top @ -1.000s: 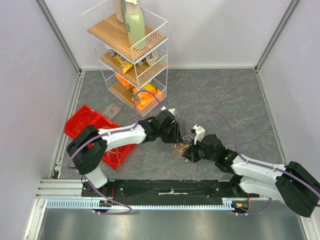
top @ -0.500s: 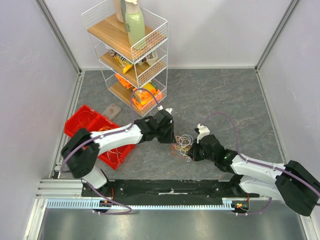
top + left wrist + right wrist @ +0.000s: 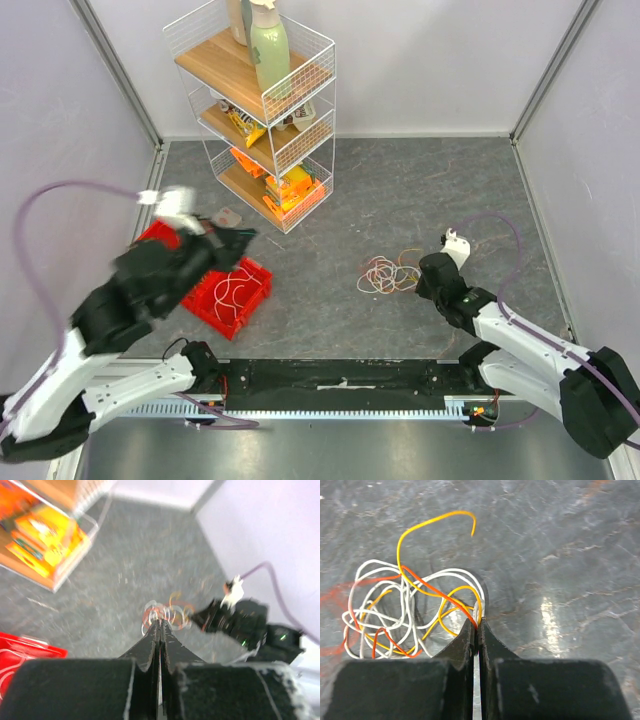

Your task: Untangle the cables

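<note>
at the far left the left arm (image 3: 140, 290) stood high above the desk (image 3: 430, 190), close to the top camera and blurred, with part of the red bin (image 3: 258, 278) under it. the left jaws were shut. in the left wrist view the two dark fingers (image 3: 149, 647) lay pressed flat together, and we saw nothing between them. that view was smeared, so a very thin strand could have escaped us.

a loose white wire (image 3: 235, 292) lay curled inside the red bin. behind the bin stood a white wire rack (image 3: 318, 72) against the back wall, with a green bottle (image 3: 268, 55) on its top shelf and orange packets (image 3: 290, 190) on the bottom one.

right of centre, the cables (image 3: 388, 273) lay on the bare desk as a small loose tangle of white, orange and yellow loops, well apart from the bin and the rack. one yellow end (image 3: 437, 517) curled up and away from the heap.

the right arm (image 3: 505, 328) reached in low from the near right corner. the right jaws were closed at the tangle's right edge. in the right wrist view they pinched thin strands of the cables right at their tips, white and orange as far as we could tell.
</note>
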Tool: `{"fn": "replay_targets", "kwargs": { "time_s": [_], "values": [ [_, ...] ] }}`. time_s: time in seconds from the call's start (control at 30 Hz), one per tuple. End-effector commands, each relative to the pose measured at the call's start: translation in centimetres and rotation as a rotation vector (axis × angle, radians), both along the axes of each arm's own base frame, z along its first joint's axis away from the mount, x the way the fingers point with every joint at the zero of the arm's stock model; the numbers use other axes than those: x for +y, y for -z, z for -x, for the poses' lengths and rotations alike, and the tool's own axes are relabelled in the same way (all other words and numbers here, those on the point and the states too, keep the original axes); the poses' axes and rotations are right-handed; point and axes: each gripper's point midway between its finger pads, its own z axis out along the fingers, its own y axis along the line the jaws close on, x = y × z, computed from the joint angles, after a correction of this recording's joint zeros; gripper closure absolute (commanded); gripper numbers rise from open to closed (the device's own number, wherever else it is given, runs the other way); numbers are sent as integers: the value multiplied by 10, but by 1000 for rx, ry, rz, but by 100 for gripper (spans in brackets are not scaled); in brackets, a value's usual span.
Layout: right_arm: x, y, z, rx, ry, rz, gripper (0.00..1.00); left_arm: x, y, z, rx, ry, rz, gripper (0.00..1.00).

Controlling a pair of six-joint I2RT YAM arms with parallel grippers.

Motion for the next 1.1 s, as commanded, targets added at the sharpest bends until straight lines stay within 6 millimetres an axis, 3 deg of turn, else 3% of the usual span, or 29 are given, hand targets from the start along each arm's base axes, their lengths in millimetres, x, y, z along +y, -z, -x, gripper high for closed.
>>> {"fn": "replay_targets", "kwargs": {
  "time_s": [0.0,0.1,0.17,0.27,0.4,0.47,0.5,0.6,0.7,0.77,0.9,0.97,1.07],
  "values": [
    [-24,4,5,15,55,85,100,92,-44,12,-155,-262,46,98],
    [-9,3,0,19,-41,73,95,122,-60,22,-219,-319,77,98],
    [12,2,0,28,-179,49,89,121,-55,21,-197,-319,52,98],
    [38,3,6,33,-333,-11,75,83,-27,14,-107,-212,-13,98],
    [59,-1,15,31,-429,-102,64,12,33,2,48,-38,-64,98],
    [61,-5,18,24,-434,-133,58,-24,66,-4,116,52,-82,78],
    [61,-6,20,22,-430,-139,54,-39,79,-6,147,85,-79,61],
    [53,-15,21,-1,-412,-117,39,-85,123,-10,252,214,-97,33],
    [42,-22,19,-13,-377,-74,29,-117,158,-20,324,286,-127,32],
    [44,-23,20,-15,-384,-86,28,-131,182,-33,365,303,-148,33],
    [42,-14,21,4,-380,-76,28,-147,223,-60,457,330,-168,55],
    [42,-14,21,4,-380,-71,28,-151,251,-70,501,309,-223,59],
    [41,-12,21,-2,-377,-73,29,-161,273,-76,547,318,-242,57]
  ]
}}
